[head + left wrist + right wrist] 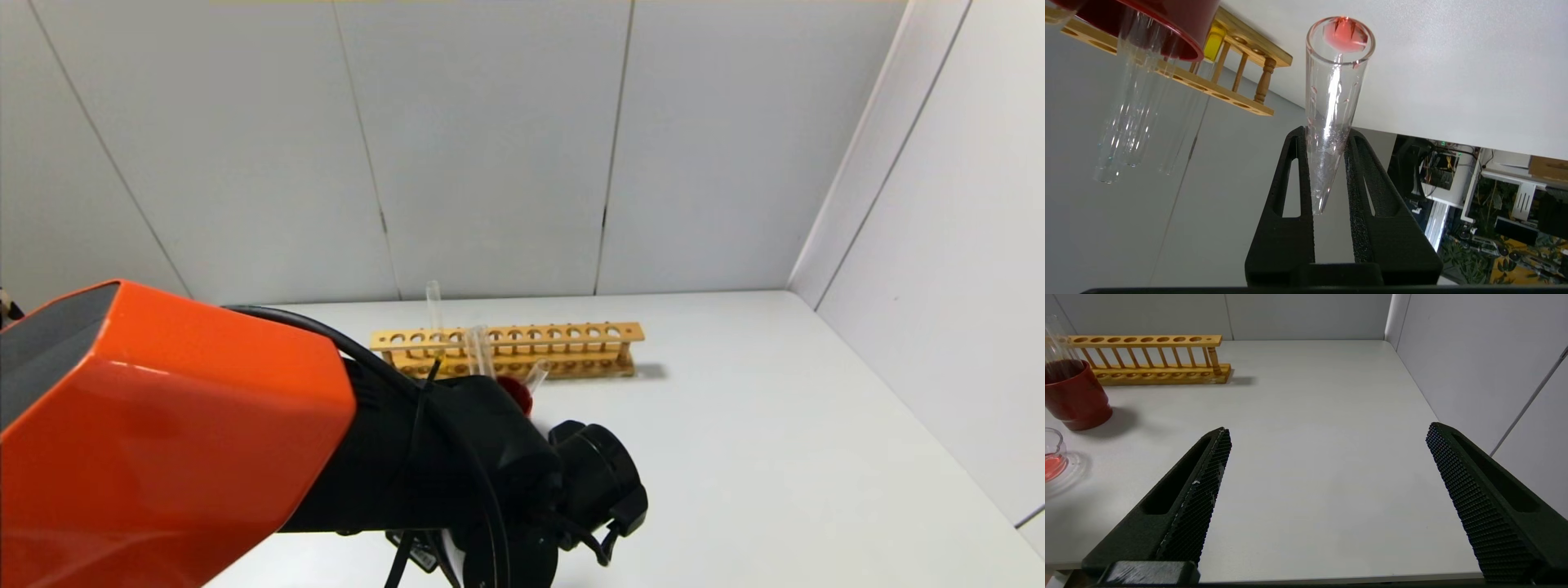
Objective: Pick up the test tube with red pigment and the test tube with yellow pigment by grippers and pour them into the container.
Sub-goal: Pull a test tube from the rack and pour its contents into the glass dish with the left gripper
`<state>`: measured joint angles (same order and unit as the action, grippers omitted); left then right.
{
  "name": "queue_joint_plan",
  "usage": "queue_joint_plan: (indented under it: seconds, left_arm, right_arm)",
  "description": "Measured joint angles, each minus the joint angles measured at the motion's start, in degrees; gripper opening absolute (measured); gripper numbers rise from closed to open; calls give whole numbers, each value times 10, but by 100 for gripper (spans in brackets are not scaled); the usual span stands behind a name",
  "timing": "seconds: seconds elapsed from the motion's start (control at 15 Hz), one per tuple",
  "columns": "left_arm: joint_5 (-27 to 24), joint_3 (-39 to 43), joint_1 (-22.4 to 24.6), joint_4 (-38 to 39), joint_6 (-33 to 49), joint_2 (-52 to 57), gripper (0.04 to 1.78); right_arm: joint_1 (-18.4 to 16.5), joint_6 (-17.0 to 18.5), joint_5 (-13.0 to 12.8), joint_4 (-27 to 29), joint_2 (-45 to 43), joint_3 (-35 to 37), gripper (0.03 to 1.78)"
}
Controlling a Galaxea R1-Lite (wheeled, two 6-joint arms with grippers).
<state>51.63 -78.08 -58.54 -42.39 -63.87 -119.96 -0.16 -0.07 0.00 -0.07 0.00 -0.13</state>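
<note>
My left gripper point(1325, 130) is shut on the test tube with red pigment point(1331, 106), which is tipped over above the table. Only red droplets cling inside it, and a red patch shows at its far end. The container point(1051, 457), a small clear glass beaker, holds a little red liquid; in the head view my left arm point(490, 457) hides it. The test tube with yellow pigment point(1213, 45) stands in the wooden rack point(1241, 94). My right gripper point(1327, 428) is open and empty, well above the table's front right part.
A dark red cup point(1075, 396) with colourless tubes point(1126, 122) stands between the beaker and the rack point(506, 347). White walls close the back and right side. The table's front edge runs below my right gripper.
</note>
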Motion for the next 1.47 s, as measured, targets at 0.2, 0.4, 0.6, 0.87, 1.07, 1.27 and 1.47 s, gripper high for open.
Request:
queue_joint_plan:
  seconds: [0.2,0.4,0.6,0.87,1.07,1.27,1.47]
  left_arm:
    - [6,-28,-3,-43,1,0,30]
    - [7,-44,-4,-64,8,2,30]
    - [7,-46,-4,-64,9,3,30]
    - [8,-46,-5,-72,9,7,30]
    - [18,-51,-8,-100,14,10,30]
    - [27,-67,-14,-118,15,8,30]
    - [33,-85,-21,-138,15,3,30]
  right_arm:
    - [0,0,0,0,0,0,174]
    - [0,0,0,0,0,0,174]
    - [0,0,0,0,0,0,174]
    - [0,0,0,0,0,0,174]
    - [0,0,0,0,0,0,174]
    - [0,0,0,0,0,0,174]
    - [0,0,0,0,0,0,174]
